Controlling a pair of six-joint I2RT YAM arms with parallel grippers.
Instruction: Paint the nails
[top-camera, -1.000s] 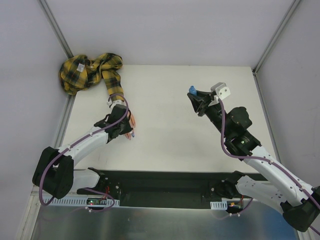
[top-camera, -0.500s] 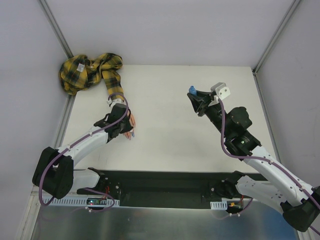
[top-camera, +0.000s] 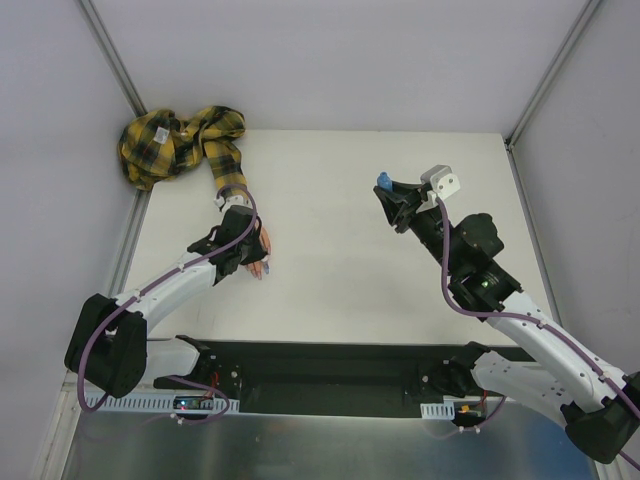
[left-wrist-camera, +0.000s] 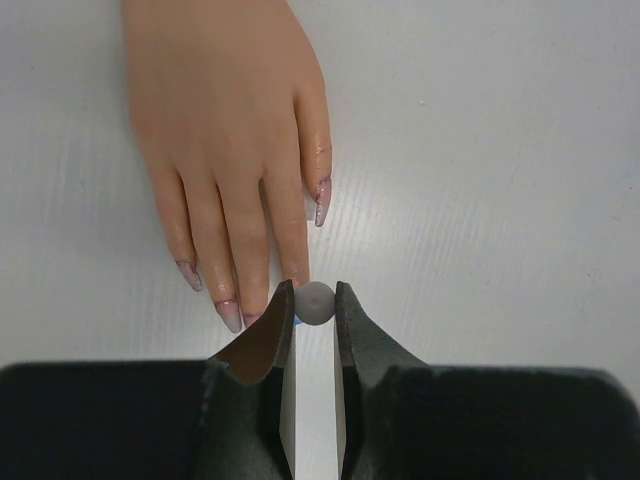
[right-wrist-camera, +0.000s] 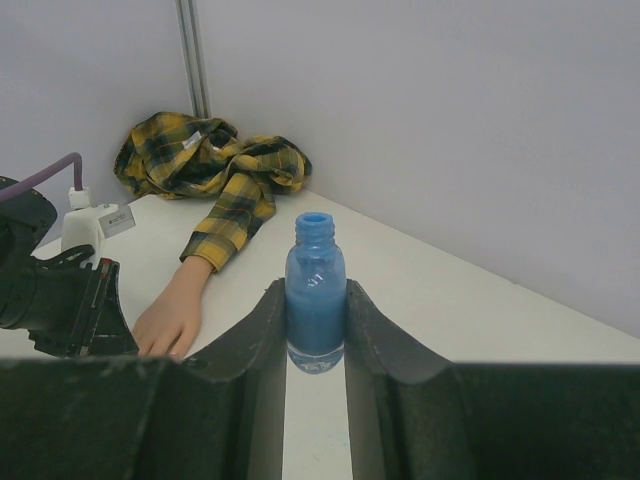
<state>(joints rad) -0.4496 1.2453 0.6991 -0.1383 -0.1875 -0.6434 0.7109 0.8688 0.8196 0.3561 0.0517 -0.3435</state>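
The flesh-coloured mannequin hand (left-wrist-camera: 225, 130) lies palm down on the white table, its yellow-black plaid sleeve (top-camera: 225, 165) running to the back left corner. The nails (left-wrist-camera: 322, 200) are glossy pinkish-purple; several show in the left wrist view. My left gripper (left-wrist-camera: 315, 300) is shut on a small white round cap (left-wrist-camera: 315, 303), seen end-on right at the index fingertip, whose nail is hidden behind the jaws. My right gripper (right-wrist-camera: 315, 320) is shut on an uncapped blue bottle (right-wrist-camera: 315, 295), held upright above the table at the back right (top-camera: 383, 181).
The bunched plaid cloth (top-camera: 160, 145) fills the back left corner against the walls. A metal post (top-camera: 115, 60) stands behind it and another (top-camera: 555, 70) at the right. The white table (top-camera: 340, 260) lies between the two arms.
My left gripper has risen slightly over the mannequin's fingertips, covering no more of them in the top view. The right arm and the bottle have not moved.
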